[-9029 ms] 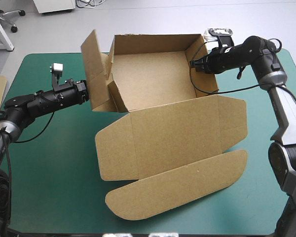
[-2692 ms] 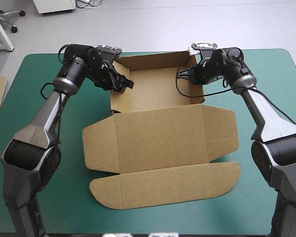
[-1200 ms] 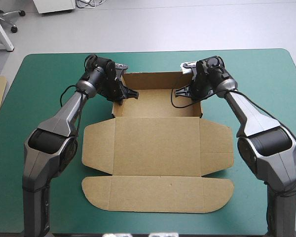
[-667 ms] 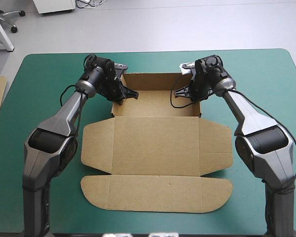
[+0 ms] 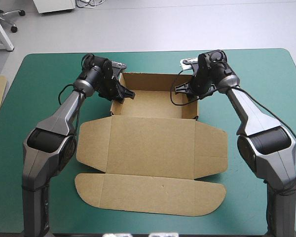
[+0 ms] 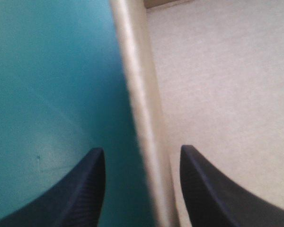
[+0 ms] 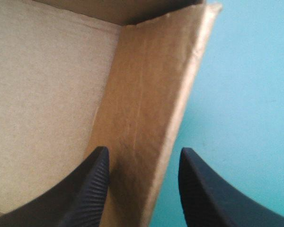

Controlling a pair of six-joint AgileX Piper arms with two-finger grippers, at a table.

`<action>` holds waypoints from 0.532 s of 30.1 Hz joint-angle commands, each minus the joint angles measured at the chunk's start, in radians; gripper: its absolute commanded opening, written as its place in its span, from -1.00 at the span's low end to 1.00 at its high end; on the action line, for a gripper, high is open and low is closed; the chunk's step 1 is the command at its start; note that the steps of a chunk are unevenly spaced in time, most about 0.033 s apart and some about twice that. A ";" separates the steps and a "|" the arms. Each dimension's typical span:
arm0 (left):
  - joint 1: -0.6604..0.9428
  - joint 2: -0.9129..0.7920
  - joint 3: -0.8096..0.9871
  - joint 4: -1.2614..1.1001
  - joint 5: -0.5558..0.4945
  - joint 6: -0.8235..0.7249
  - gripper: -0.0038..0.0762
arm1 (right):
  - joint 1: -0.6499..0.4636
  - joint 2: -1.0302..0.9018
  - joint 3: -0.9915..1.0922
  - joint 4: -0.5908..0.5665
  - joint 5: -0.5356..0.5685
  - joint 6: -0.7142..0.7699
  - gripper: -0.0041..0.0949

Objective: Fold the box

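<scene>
Both spread, the left claw [image 6: 142, 149] and right claw [image 7: 142, 150] each straddled a side wall of the box [image 5: 153, 143] lying between them.

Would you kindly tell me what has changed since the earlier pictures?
The box now has its once-loose left flap tucked in and sits square to the table. The left claw and right claw, both open, moved to straddle its side walls. The lid stayed flat.

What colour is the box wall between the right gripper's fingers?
Plain brown, unprinted; the box wall shows best in the right wrist view.
</scene>
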 commanded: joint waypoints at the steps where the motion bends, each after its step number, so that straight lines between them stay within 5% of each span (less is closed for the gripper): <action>1: 0.001 -0.118 -0.032 -0.026 -0.027 0.008 0.01 | -0.009 -0.105 -0.035 0.006 0.012 -0.013 -0.04; 16: 0.001 -0.326 0.024 0.031 -0.004 0.041 0.00 | -0.009 -0.341 0.067 -0.056 -0.017 -0.055 -0.05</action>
